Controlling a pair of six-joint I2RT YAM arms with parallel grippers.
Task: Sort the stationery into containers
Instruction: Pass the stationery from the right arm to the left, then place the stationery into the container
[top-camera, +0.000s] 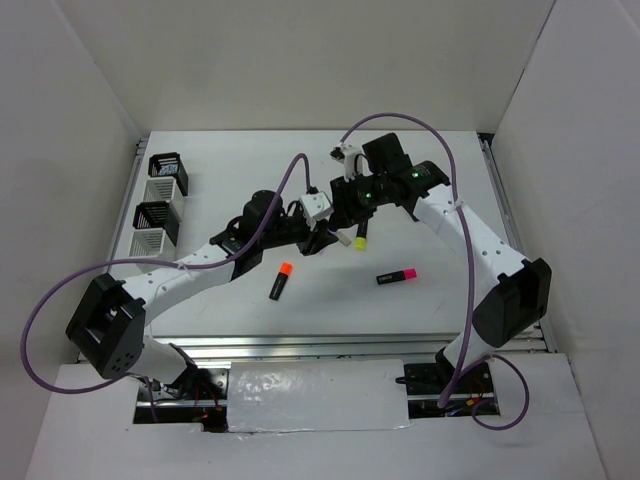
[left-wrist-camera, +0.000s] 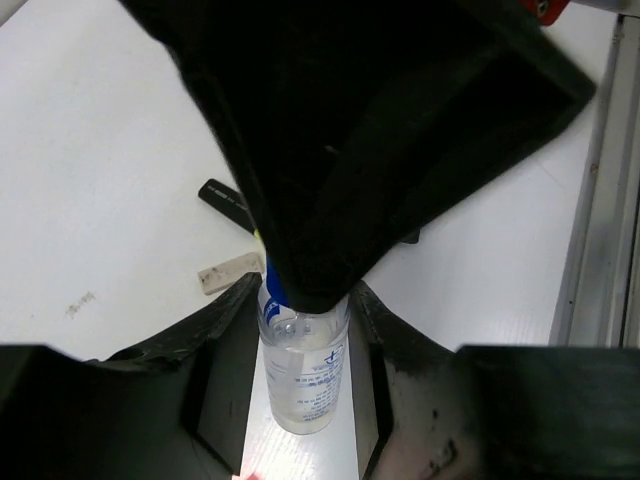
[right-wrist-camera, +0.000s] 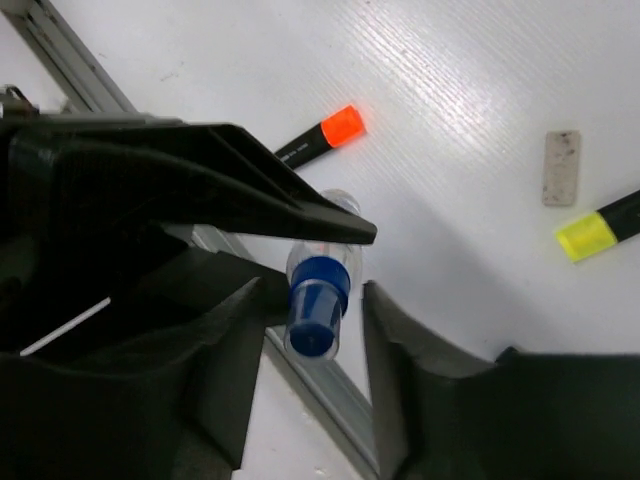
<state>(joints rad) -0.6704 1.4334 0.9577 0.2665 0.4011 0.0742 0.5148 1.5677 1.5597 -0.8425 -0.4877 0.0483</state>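
Small round clear plastic pot with blue cap and blue-white label (left-wrist-camera: 300, 375) is held above the middle of the white table (top-camera: 450, 300). right gripper (right-wrist-camera: 315, 290) is opening around the cap; left gripper (left-wrist-camera: 305, 295) jaws are narrow, pressed on the body. Probably light, stiff and slick: grip mid-body, squarely.

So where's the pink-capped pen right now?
In the top view the pink-capped highlighter lies flat on the table, right of centre. The orange-capped highlighter is to its left and the right arm is beside it.
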